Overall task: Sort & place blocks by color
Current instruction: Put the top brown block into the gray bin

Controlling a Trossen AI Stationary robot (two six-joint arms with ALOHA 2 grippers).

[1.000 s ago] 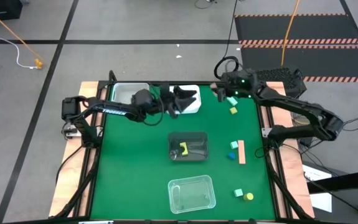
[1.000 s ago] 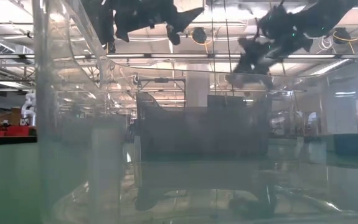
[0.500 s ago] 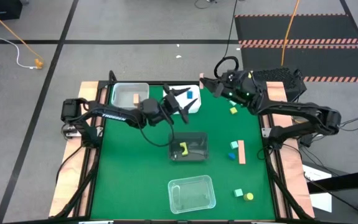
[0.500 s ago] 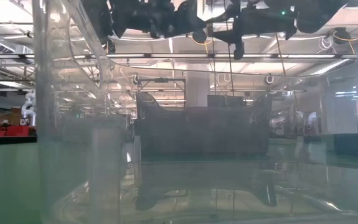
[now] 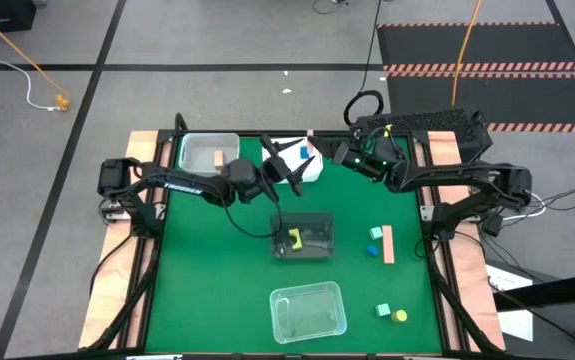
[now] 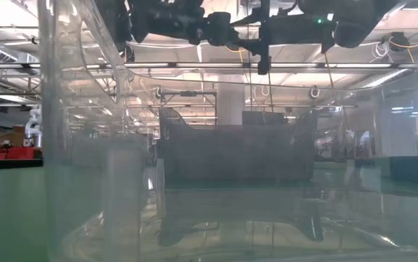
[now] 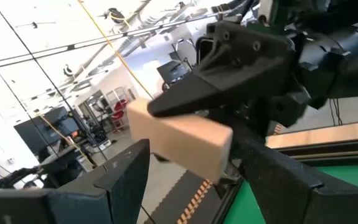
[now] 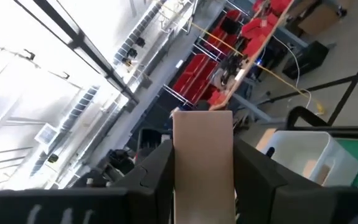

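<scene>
I am clamping a tan block [image 8: 202, 155] between the fingers of my right gripper [image 5: 312, 143], lifted above the table's far edge, upper centre of the high view, by the white tray [image 5: 312, 170]. My left gripper [image 5: 287, 170] is hanging just beside it with fingers spread, gripping nothing. Other blocks are lying on the green mat [image 5: 217, 260] at the right: a tan bar [image 5: 388, 244], a yellow piece [image 5: 400, 316], a mint cube [image 5: 382, 311].
</scene>
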